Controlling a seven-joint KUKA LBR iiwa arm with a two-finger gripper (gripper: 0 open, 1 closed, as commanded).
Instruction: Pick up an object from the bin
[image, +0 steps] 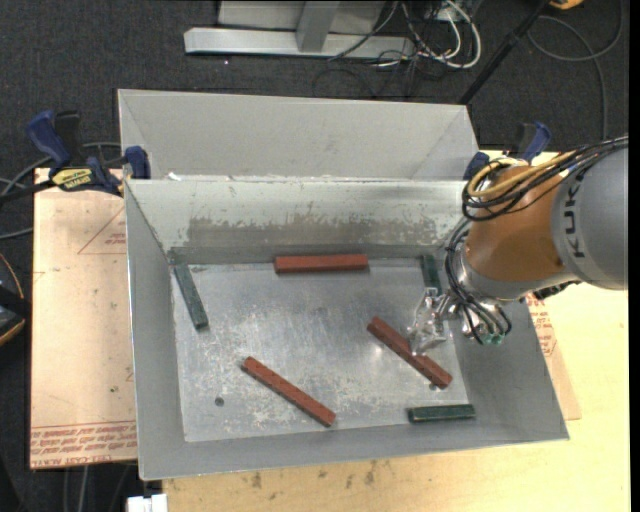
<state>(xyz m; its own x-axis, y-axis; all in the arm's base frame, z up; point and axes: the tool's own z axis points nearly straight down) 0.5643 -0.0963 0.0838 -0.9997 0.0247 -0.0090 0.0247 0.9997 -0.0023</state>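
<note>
My gripper (428, 330) hangs low at the right side of the bin, its metal fingers right over the middle of a reddish-brown bar (408, 352) that lies slanted on the floor. Whether the fingers touch or clasp that bar I cannot tell. A short dark green bar (440, 412) lies flat just below, near the front right corner. Another dark green bar (430, 270) stands against the right wall behind the gripper, partly hidden by the arm.
A long reddish-brown bar (287, 391) lies slanted at the front middle. Another reddish-brown bar (321, 264) rests along the back wall. A dark green bar (189, 297) lies by the left wall. The arm's orange cover and cables hang over the bin's right rim.
</note>
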